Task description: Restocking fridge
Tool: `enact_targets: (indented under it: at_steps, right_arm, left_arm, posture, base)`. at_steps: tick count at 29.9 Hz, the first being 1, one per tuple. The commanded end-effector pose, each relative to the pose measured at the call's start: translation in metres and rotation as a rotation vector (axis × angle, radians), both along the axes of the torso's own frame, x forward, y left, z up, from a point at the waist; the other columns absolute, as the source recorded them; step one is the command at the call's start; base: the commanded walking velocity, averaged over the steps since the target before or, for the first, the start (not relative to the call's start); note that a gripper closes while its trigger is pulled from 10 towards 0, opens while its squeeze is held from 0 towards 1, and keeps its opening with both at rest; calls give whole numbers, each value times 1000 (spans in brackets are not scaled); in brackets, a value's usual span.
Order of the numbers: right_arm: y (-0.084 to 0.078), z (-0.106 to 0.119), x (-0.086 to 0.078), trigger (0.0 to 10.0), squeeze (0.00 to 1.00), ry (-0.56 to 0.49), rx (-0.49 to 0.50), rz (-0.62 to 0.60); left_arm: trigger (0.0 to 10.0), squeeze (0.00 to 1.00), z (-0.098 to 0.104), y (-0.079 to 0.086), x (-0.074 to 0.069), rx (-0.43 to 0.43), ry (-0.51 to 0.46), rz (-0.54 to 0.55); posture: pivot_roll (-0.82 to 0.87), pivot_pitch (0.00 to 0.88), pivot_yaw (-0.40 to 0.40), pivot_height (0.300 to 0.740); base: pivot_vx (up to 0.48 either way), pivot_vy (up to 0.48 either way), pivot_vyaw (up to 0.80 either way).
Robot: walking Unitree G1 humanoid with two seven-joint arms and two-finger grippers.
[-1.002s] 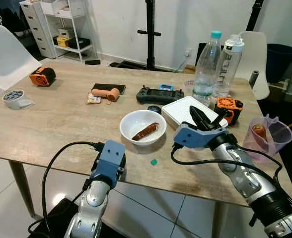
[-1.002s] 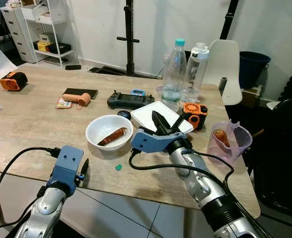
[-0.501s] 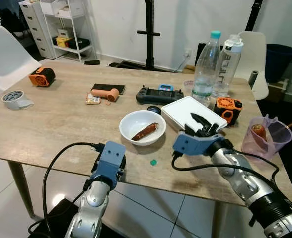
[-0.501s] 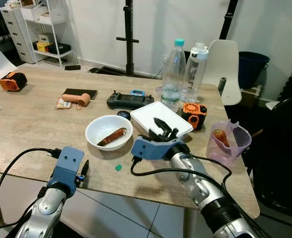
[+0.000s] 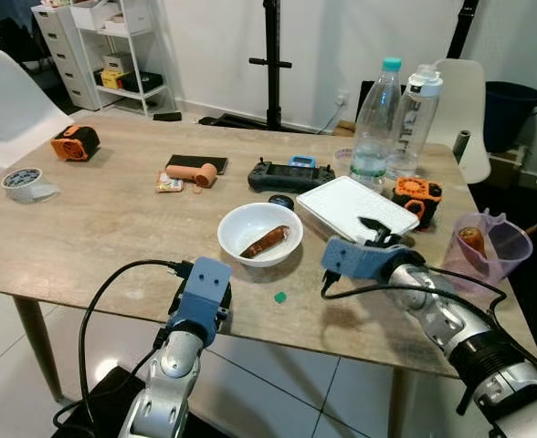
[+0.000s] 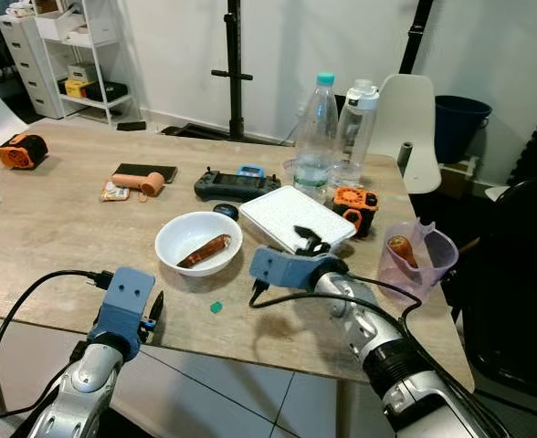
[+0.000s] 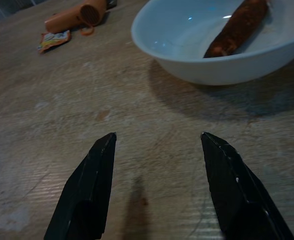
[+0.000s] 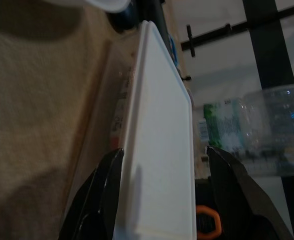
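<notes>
Right gripper (image 5: 374, 230): spread astride white box (image 5: 355, 207) near edge.
Left gripper (image 7: 152, 190): parted over table (image 5: 95, 219), bowl (image 5: 259, 234) at 1 o'clock.

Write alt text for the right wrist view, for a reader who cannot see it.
The right pincer, fingers open, straddles the near edge of a white lidded container lying flat on the wooden table. Beyond it stand blurred clear plastic bottles, with something orange low beside the container.
</notes>
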State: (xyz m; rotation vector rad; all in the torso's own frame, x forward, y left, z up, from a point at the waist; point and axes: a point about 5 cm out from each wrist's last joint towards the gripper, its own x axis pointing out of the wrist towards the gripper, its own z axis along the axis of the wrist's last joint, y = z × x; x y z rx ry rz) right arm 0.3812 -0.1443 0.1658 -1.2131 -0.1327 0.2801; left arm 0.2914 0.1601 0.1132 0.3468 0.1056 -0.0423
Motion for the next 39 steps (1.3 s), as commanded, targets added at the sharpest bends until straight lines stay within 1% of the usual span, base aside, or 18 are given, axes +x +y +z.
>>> enact_targets:
  at_steps: [1, 6, 8, 13, 14, 15, 16, 17, 18, 24, 32, 36, 39]
  right_arm:
    - [-5, 7, 4, 10000, 0, -34, 20, -40]
    - [-6, 6, 6, 10000, 0, -24, 4, -46]
    - [-7, -1, 7, 10000, 0, 15, -14, -61]
    - [-8, -8, 7, 10000, 0, 50, -30, -65]
    - [-7, -12, 6, 5294, 0, 65, -38, -62]
    - [-7, -15, 6, 5490, 0, 79, -48, -59]
    - [-7, -18, 5, 3294, 0, 88, -57, -58]
    - [-8, -20, 5, 3294, 0, 93, -61, -60]
    - [-8, -22, 4, 0, 0, 98, -64, -62]
    - [-12, -26, 4, 0, 0, 112, -68, -78]
    - [-17, -22, 6, 0, 0, 88, -52, -104]
    - [-19, -15, 7, 0, 0, 47, -26, -110]
    - [-14, -4, 8, 0, 0, 5, 39, -67]
  left_arm:
    - [10000, 0, -2, 0, 0, -1, 7, 6]
    - [10000, 0, -2, 0, 0, -2, 8, 5]
    - [10000, 0, -3, -1, 0, -3, 9, 4]
    - [10000, 0, -3, -2, 0, -5, 10, 4]
    - [10000, 0, -3, -2, 0, -6, 10, 3]
    - [10000, 0, -3, -2, 0, -6, 10, 3]
    - [10000, 0, -3, -2, 0, -7, 11, 3]
    - [10000, 0, -3, -2, 0, -7, 11, 3]
    - [10000, 0, -4, -2, 0, -7, 12, 3]
    - [10000, 0, -4, -3, 0, -8, 13, 5]
    - [10000, 0, -4, -3, 1, -10, 12, 4]
    - [10000, 0, -4, -4, 2, -11, 11, 2]
    - [10000, 0, -4, -4, 2, -11, 10, 1]
  posture:
    - [-54, 92, -3, 740]
    - [-54, 92, -3, 740]
    - [-59, 92, -4, 740]
    - [-61, 92, -6, 740]
    - [-60, 92, -5, 740]
    - [-61, 92, -6, 740]
    - [-61, 92, -6, 740]
    - [-61, 93, -6, 740]
    - [-61, 93, -6, 740]
    - [-61, 93, -6, 740]
    - [-61, 93, -6, 740]
    - [-68, 90, -6, 740]
    - [-68, 90, -5, 740]
  base:
    - [0, 0, 0]
    - [0, 0, 0]
    - [0, 0, 0]
    - [0, 0, 0]
    - [0, 0, 0]
    - [0, 0, 0]
    - [0, 0, 0]
    - [0, 0, 0]
    - [0, 0, 0]
    - [0, 0, 0]
    - [0, 0, 0]
    - [0, 0, 0]
    - [0, 0, 0]
